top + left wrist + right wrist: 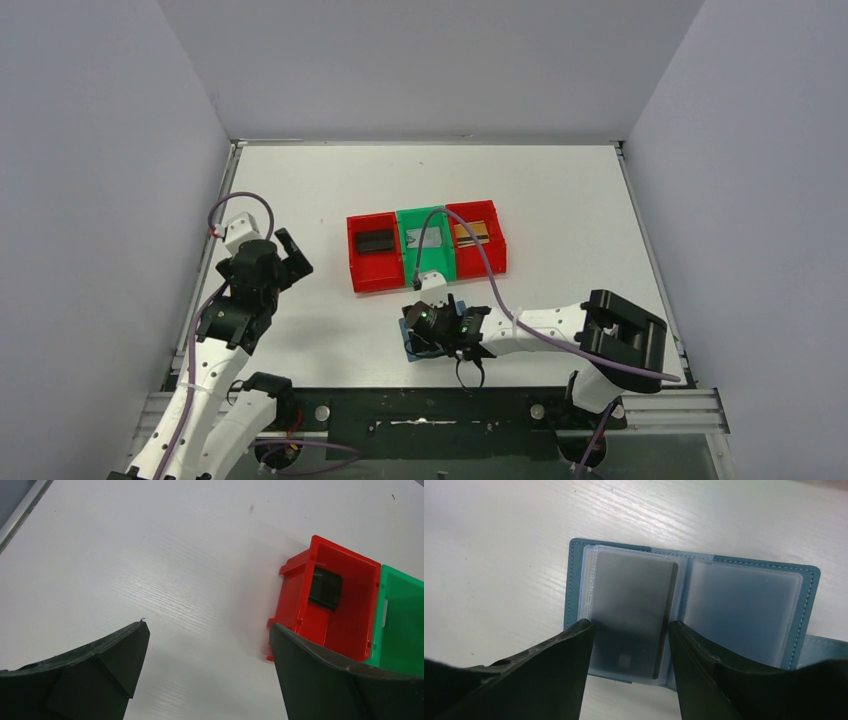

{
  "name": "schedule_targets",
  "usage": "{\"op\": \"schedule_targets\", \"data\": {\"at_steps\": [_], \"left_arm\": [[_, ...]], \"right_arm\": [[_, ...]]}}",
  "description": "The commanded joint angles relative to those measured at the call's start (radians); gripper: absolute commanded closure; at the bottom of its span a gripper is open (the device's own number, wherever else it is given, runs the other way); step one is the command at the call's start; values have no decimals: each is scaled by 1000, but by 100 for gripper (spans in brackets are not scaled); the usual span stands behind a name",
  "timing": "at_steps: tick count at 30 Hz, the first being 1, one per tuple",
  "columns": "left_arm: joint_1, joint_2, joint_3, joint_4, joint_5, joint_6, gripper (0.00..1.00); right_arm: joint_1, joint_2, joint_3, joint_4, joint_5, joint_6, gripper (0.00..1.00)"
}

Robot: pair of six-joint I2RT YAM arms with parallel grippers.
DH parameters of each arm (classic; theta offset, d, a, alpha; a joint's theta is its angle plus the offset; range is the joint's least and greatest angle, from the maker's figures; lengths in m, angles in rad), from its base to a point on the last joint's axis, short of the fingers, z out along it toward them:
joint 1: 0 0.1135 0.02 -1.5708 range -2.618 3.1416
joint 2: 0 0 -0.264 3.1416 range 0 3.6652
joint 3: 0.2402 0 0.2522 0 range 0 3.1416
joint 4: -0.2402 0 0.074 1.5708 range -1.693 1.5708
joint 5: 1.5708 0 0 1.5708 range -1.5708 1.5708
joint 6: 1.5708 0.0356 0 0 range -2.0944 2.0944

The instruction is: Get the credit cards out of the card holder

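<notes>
- Looking at the right pincer [630,624]: it's half spread, one tip on each side of the grey card [634,595] in the left clear sleeve of the open card holder [811,585]. It isn't clamped on anything I can make out. I can't tell if the tips touch the plastic.
- The card holder lies flat on the surface [600,200], close to the front rail [430,398] and just in front of the row of bins [375,280].
- The left pincer [208,625] is spread wide and empty. It hangs over bare surface left of the red bin [295,595], which has a black card [325,587] in it.
- Biggest risk imo: the card sits flat inside a sleeve, so the tips could pinch plastic and card together. Nothing pins the holder down, so the whole thing might come up with it.
- The tips could also skid off the slick sleeve, or just flip that page over.
- There's a yellow sliver [589,562] at the sleeve's left edge, maybe another card behind. Two could slide out together.
- Room: not much space to drag toward the robot with the rail so near, but there's plenty of bare surface to the left and right.
- The green bin [420,212] is right behind, so I'd lift first or the card clips its wall.
</notes>
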Motion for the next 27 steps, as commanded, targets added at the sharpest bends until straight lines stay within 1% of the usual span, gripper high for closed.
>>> {"op": "schedule_targets", "data": {"at_steps": [1, 7, 9, 11, 15, 17, 20, 22, 24, 27], "left_arm": [[3, -13, 6, 56, 10, 19, 7], [3, -10, 4, 59, 21, 22, 7], [3, -2, 4, 61, 25, 21, 7], [2, 11, 4, 72, 67, 32, 7], [-7, 40, 22, 67, 191, 40, 8], [-8, 43, 13, 64, 304, 20, 10], [-24, 35, -24, 99, 487, -33, 18], [-79, 24, -55, 138, 551, -83, 19], [-178, 24, -75, 155, 516, -131, 20], [-374, 69, -80, 197, 432, -186, 20]], "right_arm": [[8, 28, 37, 17, 3, 22, 43], [25, 79, 59, -50, 61, 55, 50], [28, 84, 59, -51, 69, 68, 58], [28, 74, 48, -29, 70, 78, 64], [26, 34, 17, 26, 62, 84, 67], [18, 9, -2, 71, 40, 81, 68], [-6, -29, -48, 156, -18, 85, 70], [-31, -51, -88, 228, -72, 101, 71], [-65, -68, -136, 306, -132, 127, 72], [-112, -88, -214, 441, -219, 170, 75]]}}
